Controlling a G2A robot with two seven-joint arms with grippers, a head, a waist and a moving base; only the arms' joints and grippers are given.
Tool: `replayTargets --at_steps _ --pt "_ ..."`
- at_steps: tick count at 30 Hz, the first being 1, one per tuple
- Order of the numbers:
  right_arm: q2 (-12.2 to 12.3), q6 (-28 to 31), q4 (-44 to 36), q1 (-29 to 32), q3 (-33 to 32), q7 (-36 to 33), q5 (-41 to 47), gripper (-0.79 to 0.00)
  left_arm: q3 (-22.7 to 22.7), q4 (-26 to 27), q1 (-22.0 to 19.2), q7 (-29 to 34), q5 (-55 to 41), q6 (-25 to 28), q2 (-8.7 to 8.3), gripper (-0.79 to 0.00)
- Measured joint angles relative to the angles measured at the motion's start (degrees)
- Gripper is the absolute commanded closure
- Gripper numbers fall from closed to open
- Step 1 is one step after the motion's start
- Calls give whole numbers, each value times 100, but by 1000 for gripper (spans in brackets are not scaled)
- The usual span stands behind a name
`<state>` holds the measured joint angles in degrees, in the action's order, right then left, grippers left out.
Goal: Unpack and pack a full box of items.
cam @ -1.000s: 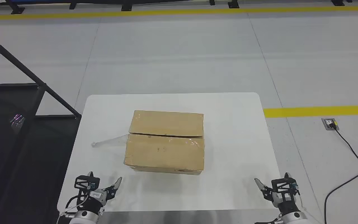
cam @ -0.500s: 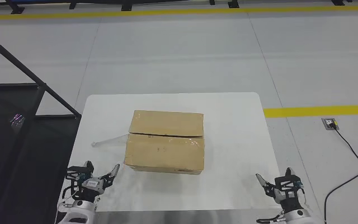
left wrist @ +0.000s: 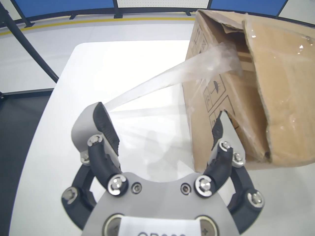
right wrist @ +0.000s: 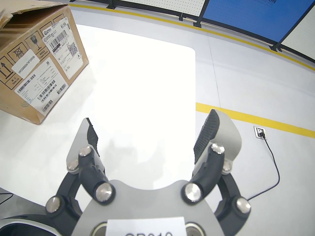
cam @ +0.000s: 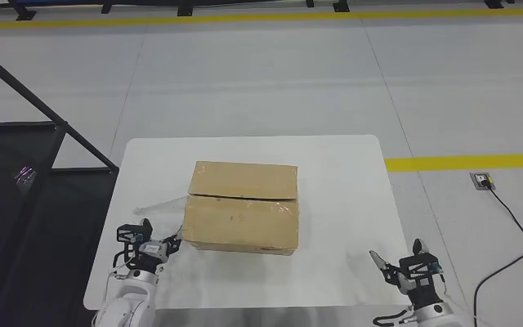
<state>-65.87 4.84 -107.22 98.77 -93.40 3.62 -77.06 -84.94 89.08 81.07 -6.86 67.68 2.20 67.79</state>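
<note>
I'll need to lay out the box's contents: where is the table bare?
Bare: the table right of the box, and the strip behind it. Crowded: left of the box, with loose tape and the left claw.

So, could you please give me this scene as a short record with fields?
box: cardboard, mid-table, top flaps down
tape strip: clear, trailing from the box's end out over the table
left gripper: jaws open, at the box's near corner, beside the tape strip
right gripper: jaws open, over the table's near edge, apart from the box
task state: flaps not yet opened
</note>
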Motion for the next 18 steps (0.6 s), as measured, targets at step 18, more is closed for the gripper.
replayTargets --at_steps 18 --pt "-40 487 128 -1447 745 -1472 -410 -785 142 72 59 -159 0 -96 78 -785"
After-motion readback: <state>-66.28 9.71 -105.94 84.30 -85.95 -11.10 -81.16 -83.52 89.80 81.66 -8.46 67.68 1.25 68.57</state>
